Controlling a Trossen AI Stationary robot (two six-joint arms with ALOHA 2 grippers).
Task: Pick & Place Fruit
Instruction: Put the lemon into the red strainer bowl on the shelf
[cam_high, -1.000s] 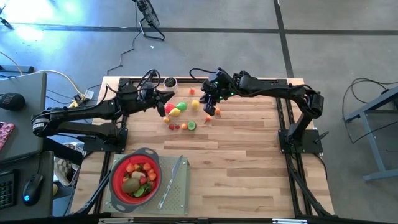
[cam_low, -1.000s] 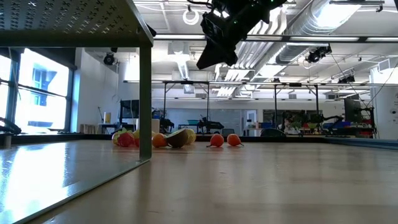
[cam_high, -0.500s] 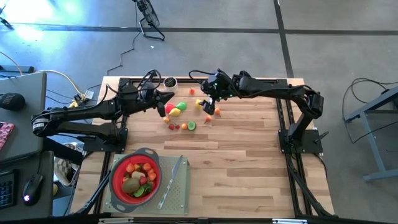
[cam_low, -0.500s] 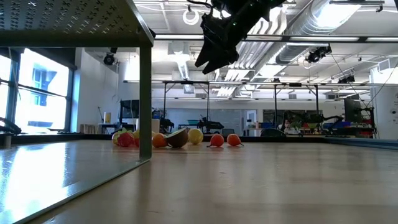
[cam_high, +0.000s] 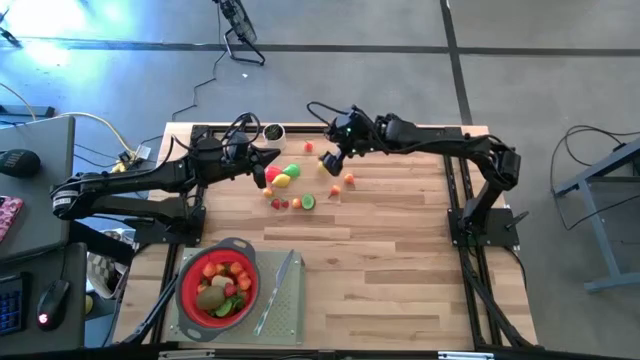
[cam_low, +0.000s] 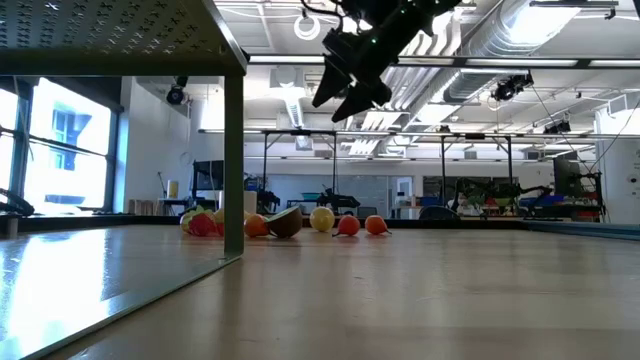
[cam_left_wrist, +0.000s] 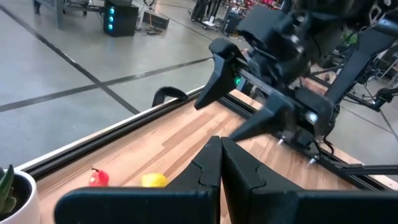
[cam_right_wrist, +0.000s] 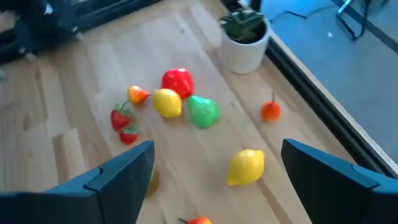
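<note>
Judged step: picking another fruit from the cluster near the far edge of the desk, for the strainer (cam_high: 218, 283) at the near left corner. Best done by choosing a piece standing apart, such as the lemon (cam_right_wrist: 246, 167), centring it between the fingers, coming straight down, and closing only once both fingers flanked it; otherwise a round toy could well roll away.

Right end effector (cam_high: 331, 158) hung above the far middle of the desk, over the scattered pieces, fingers spread wide. Held nothing, touched nothing; seen in the low view well clear of the desk top.

Left end effector (cam_high: 270, 154) hovered near the far left of the cluster, fingers (cam_left_wrist: 208, 168) pressed together, nothing between them.

Fruit (cam_high: 288, 176) lay mostly near the far edge: red apple (cam_right_wrist: 177, 81), yellow piece (cam_right_wrist: 166, 102) and green piece (cam_right_wrist: 203, 111) touching or just beside one another, strawberries (cam_right_wrist: 122, 122) close by, a small orange piece (cam_right_wrist: 270, 110) apart toward the potted plant (cam_right_wrist: 245, 38). More fruit already sat in the strainer. Knife (cam_high: 276, 290) lay just beside the strainer on its mat.
</note>
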